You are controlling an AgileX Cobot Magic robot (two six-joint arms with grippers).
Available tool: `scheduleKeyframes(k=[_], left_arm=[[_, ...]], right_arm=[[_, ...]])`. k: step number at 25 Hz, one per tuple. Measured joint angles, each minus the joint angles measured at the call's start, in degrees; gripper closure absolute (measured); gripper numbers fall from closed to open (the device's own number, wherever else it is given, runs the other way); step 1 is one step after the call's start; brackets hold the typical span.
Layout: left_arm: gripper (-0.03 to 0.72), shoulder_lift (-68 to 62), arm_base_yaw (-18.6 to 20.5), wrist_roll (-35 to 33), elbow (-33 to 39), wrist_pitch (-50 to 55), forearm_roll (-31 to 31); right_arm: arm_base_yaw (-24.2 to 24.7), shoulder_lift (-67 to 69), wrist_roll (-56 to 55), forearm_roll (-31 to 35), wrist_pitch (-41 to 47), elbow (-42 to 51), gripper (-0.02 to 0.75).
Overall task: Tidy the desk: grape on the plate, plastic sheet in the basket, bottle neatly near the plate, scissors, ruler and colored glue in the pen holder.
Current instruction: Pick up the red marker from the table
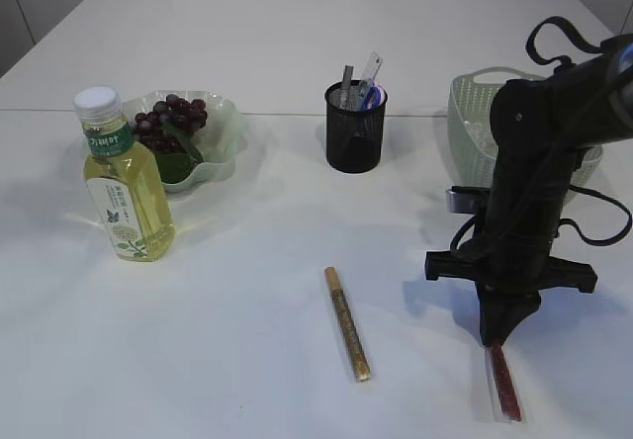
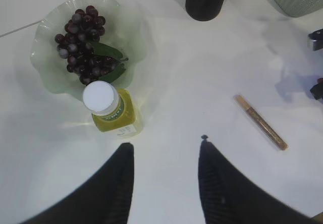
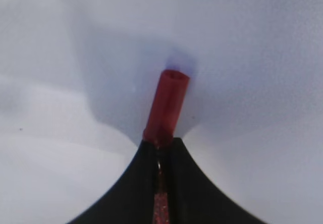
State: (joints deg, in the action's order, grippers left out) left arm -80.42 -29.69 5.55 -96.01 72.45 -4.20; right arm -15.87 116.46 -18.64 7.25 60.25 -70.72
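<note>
My right gripper point(image 1: 499, 341) points down at the table's front right and is shut on a red glitter glue tube point(image 1: 505, 380); the wrist view shows its red end point(image 3: 169, 103) sticking out past the closed fingers point(image 3: 161, 144). A gold glue tube point(image 1: 347, 322) lies at the front middle, also in the left wrist view point(image 2: 260, 121). Grapes point(image 1: 170, 123) sit on the green plate point(image 1: 226, 132). The yellow-green bottle point(image 1: 123, 179) stands upright in front of the plate. The black pen holder point(image 1: 355, 128) holds a ruler and scissors. My left gripper point(image 2: 164, 146) is open and empty, held high above the table.
A pale green basket point(image 1: 473, 123) stands at the back right, behind my right arm, partly hidden. The table's seam runs across behind the plate and holder.
</note>
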Motion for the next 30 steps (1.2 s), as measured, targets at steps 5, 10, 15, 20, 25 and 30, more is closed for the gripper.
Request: scheduleKeyframes(k=[5,10,15,20,25,30], left_arm=[[0.379,0.0,0.0,0.0,0.0,0.0,0.0],[0.379,0.0,0.0,0.0,0.0,0.0,0.0],[0.379,0.0,0.0,0.0,0.0,0.0,0.0],[0.379,0.0,0.0,0.0,0.0,0.0,-0.3],[0.379,0.0,0.0,0.0,0.0,0.0,-0.4],[0.379,-0.3,0.0,0.0,0.0,0.0,-0.6]], right_arm=[[0.0,0.0,0.9,0.0,0.1,0.0,0.699],[0.0,-0.6,5.4,0.0,-0.9,0.0,0.702],[0.0,-3.9,10.2,0.0,-2.7,0.0,0.707],[-1.2,-6.9,14.2,-0.1,-3.6,0.0,0.71],[-4.7,-8.6,17.7,-0.6,-7.1,0.0,0.711],[-6.9,-8.9,19.6,-0.7,-10.1,0.0,0.718]])
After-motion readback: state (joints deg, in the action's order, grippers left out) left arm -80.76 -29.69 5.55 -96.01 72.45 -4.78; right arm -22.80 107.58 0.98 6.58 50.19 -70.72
